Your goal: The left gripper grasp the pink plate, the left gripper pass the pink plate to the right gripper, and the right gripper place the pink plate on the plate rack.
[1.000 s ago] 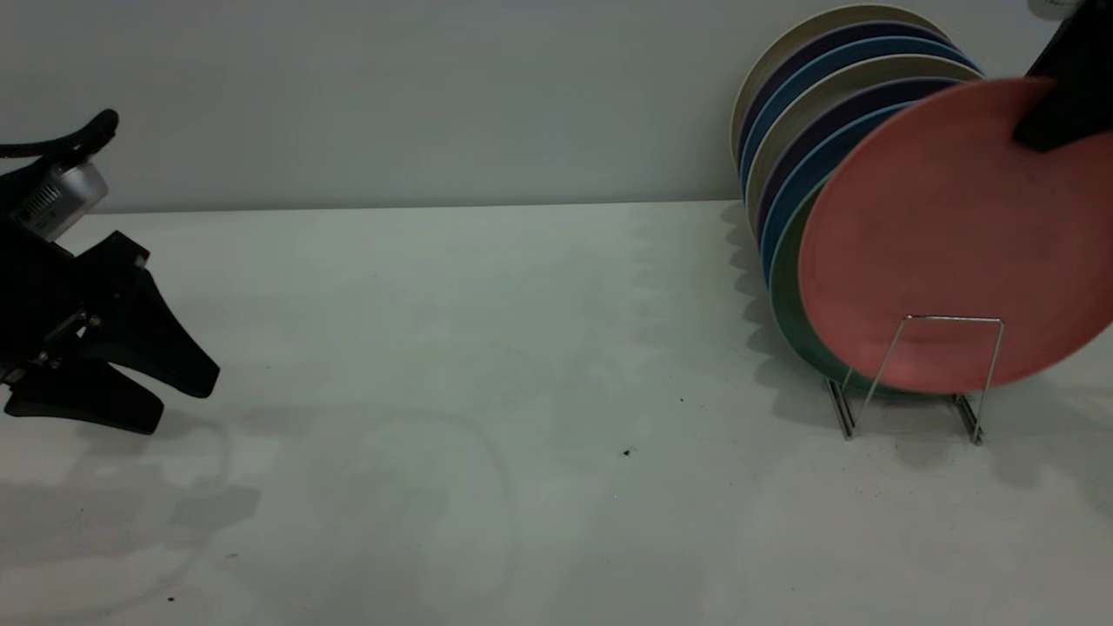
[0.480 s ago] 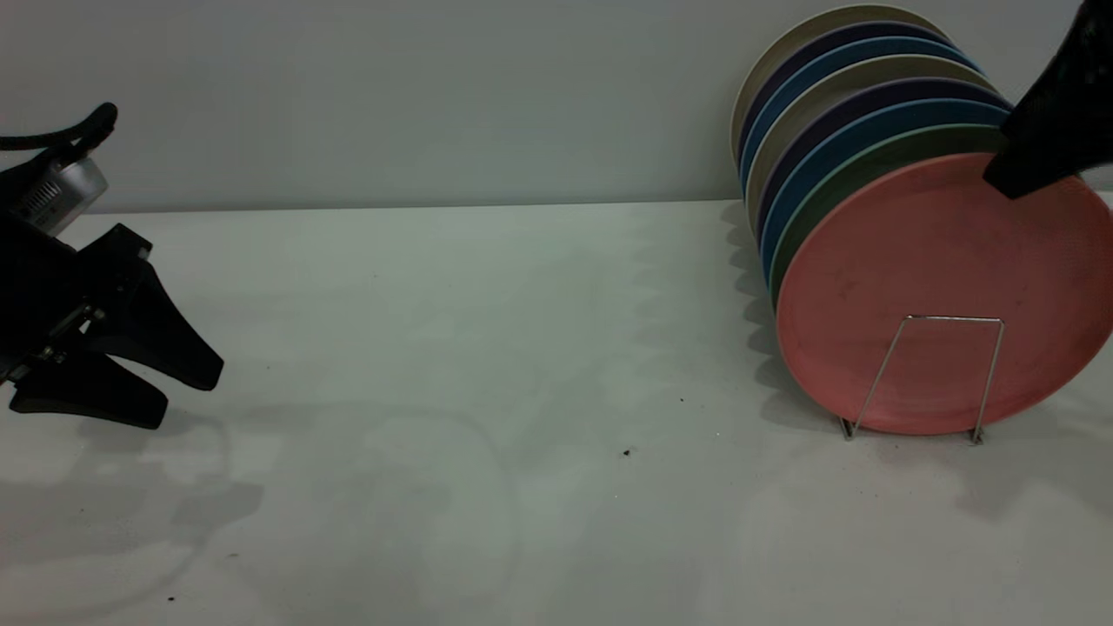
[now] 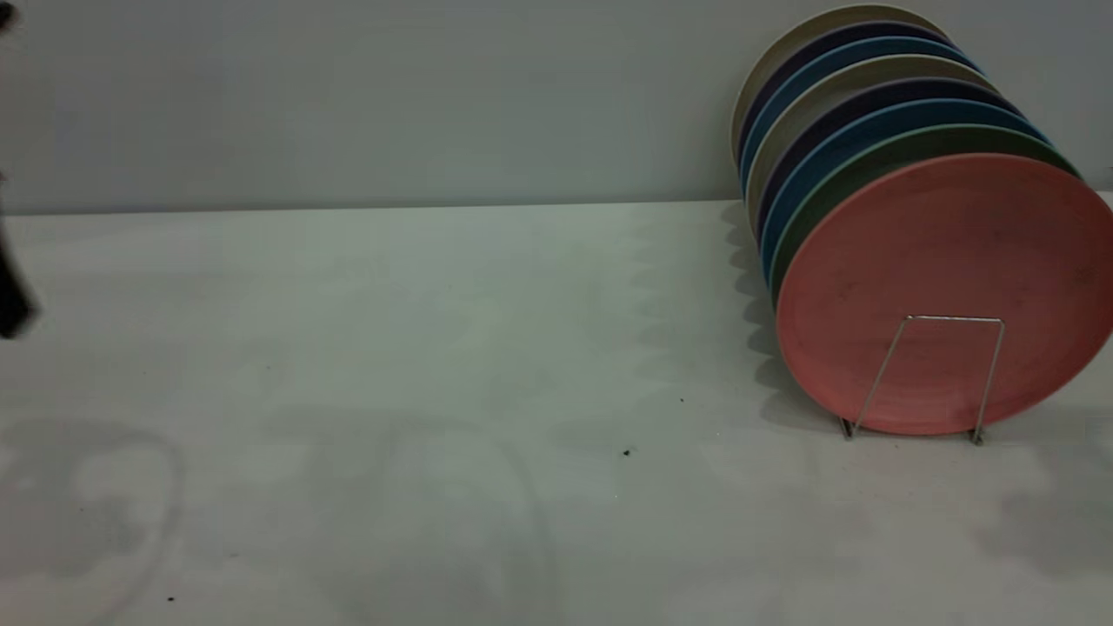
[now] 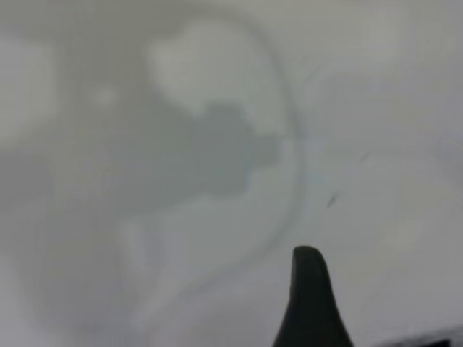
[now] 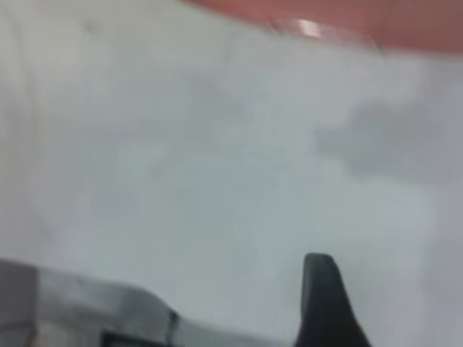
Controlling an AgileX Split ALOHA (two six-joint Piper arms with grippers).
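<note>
The pink plate (image 3: pixel 939 252) stands upright in the front slot of the plate rack (image 3: pixel 949 319), leaning on the dark green plate (image 3: pixel 856 169) behind it; no gripper touches it. Only a blurred black piece of the left arm (image 3: pixel 10 300) shows at the far left edge of the exterior view. In the left wrist view one black finger (image 4: pixel 309 296) hangs over bare table, holding nothing. The right gripper is out of the exterior view. In the right wrist view one black finger (image 5: pixel 323 296) hangs over bare table, empty, with the pink plate's rim (image 5: pixel 405 18) farther off.
Behind the pink plate the rack holds several more upright plates, blue (image 3: pixel 835 130), dark purple (image 3: pixel 813 52) and beige (image 3: pixel 783 52). The white table (image 3: pixel 452 348) stretches left of the rack with a few dark specks (image 3: pixel 626 452). A grey wall backs the table.
The right gripper lowered the pink plate into the rack's front slot, let go and left the exterior view. The left gripper withdrew to the far left edge.
</note>
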